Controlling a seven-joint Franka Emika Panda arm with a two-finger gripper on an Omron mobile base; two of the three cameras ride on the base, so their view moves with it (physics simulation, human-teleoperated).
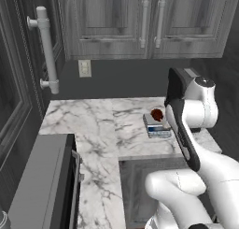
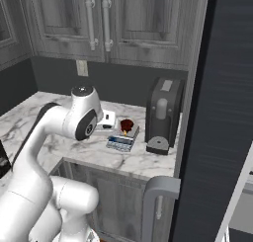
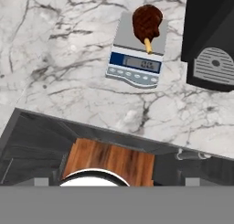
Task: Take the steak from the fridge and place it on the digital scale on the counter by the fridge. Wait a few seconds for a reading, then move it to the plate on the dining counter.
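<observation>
while the small dark red-brown steak (image 3: 147, 21) with a pale stub at its near edge lies on the flat square grey digital scale (image 3: 137, 51), its bulk sits toward the platform's back edge and the stub points at the blue-and-white display strip. the scale rests on the narrow white marble surface (image 1: 100, 125) with grey veins, just beside a taller black boxy appliance (image 2: 164, 115) with a round grey base plate. in the left base view the steak (image 1: 157, 114) and scale (image 1: 156, 124) lie partly behind the white robot arm (image 1: 193, 130). grey wood-grain wall cupboards (image 2: 123, 23) with tubular handles hang above, and a pale wall socket (image 1: 84, 68) sits on the dark wall below them. the tall black-charcoal fridge (image 2: 222, 112) stands right of the appliance. the tool is spread wide and holds nothing; seen from the hand, the steak and scale lie well apart from it, across the surface's front edge.
</observation>
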